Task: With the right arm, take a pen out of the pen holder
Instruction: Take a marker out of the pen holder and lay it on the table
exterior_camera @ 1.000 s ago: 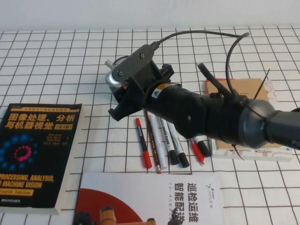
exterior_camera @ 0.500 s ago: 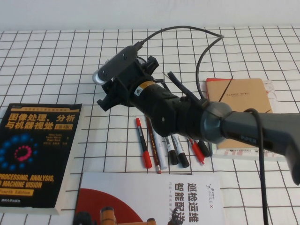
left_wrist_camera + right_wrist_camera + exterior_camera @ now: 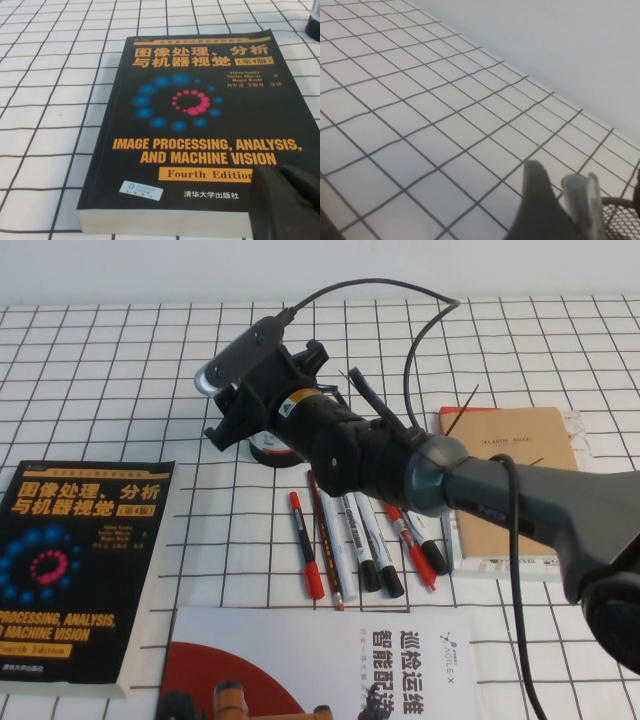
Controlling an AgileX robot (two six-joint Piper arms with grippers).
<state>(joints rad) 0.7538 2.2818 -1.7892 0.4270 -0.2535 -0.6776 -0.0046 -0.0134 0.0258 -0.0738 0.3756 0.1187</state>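
The black mesh pen holder (image 3: pixel 268 448) stands on the gridded table, mostly hidden under my right arm; its rim (image 3: pixel 620 206) shows in the right wrist view. A pen with a clear cap (image 3: pixel 577 192) rises beside that rim. My right gripper (image 3: pixel 222 430) (image 3: pixel 585 185) is at the holder's top with its jaws apart, the clear-capped pen standing outside them close to one dark finger (image 3: pixel 535 200). My left gripper (image 3: pixel 274 171) hovers low over the front corner of a black book (image 3: pixel 190 125), away from the holder.
Several loose pens and markers (image 3: pixel 360 540) and a red pen (image 3: pixel 307 545) lie in front of the holder. The black book (image 3: pixel 80 570) is at the left, a brown notebook (image 3: pixel 510 470) at the right, a white booklet (image 3: pixel 320 670) at the near edge.
My right arm has swung left and away from me, carrying the gripper a little way across the holder's top. The jaws stay apart. The pens on the table have not moved.
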